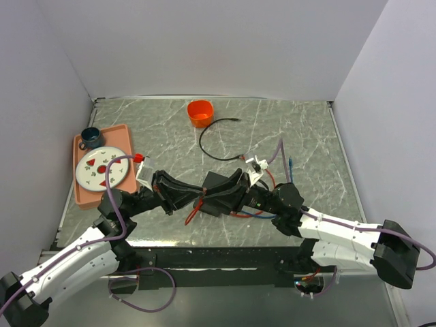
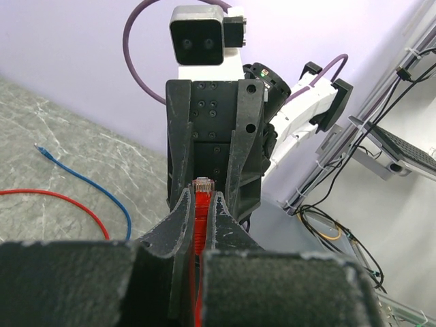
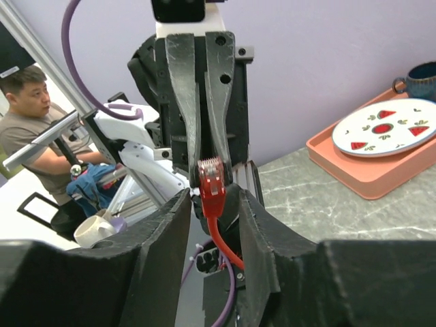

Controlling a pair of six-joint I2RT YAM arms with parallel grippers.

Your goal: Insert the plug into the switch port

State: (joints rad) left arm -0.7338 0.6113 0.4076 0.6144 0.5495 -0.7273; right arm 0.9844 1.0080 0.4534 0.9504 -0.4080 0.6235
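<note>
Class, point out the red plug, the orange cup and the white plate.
red plug (image 3: 212, 182), right wrist view, on its head.
orange cup (image 1: 200, 112), top external view, on its inside.
white plate (image 1: 92, 178), top external view, on bare white.

left gripper (image 2: 201, 204): clamped on plug (image 2: 202, 184) | right gripper (image 3: 214, 197): facing it, tip-to-tip

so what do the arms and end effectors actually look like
Left arm and right arm: white shells, black joints, purple cable looped along each. Left end effector and right end effector: matte black, two tapered fingers, camera block above.
</note>
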